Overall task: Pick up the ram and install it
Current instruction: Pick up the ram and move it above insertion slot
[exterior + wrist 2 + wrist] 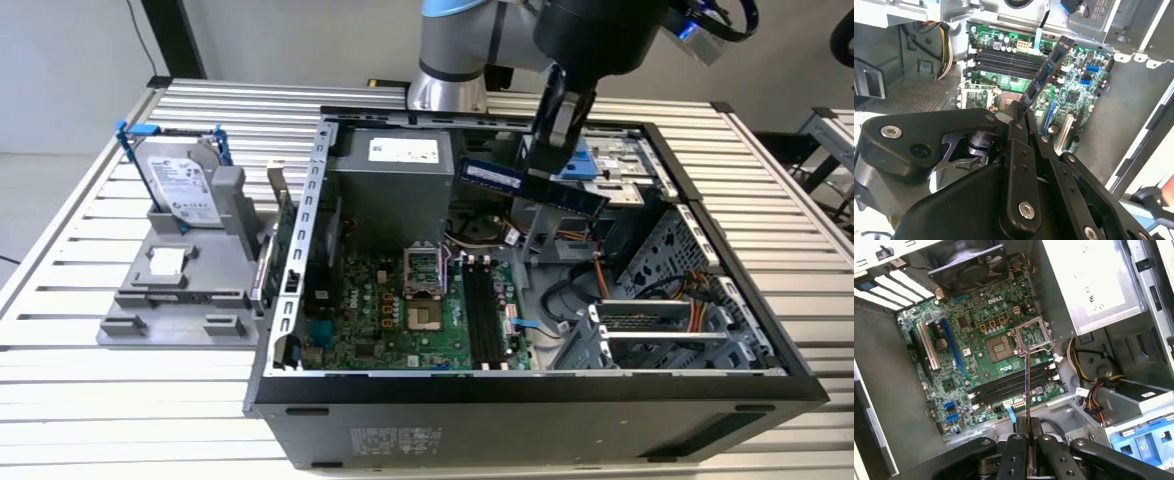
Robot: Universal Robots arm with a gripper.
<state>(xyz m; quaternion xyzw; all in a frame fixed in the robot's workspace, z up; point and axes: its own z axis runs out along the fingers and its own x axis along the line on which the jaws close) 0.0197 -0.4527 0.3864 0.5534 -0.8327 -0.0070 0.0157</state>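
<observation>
The ram is held in the air by the gripper, whose fingers are closed against the stick's two flat faces. This grip is judged to leave its long contact edge free for a socket. The stick is carried tilted over the open computer case, above the motherboard and well apart from it. In the first wrist view the ram is seen edge-on as a thin line. It lies across the long black memory slots rather than along them, so it is judged not yet lined up for seating. A hard drive is stood upright in a grey holder near the table's edge at the exterior view's left, outside the case, where it is kept clear of the work.
</observation>
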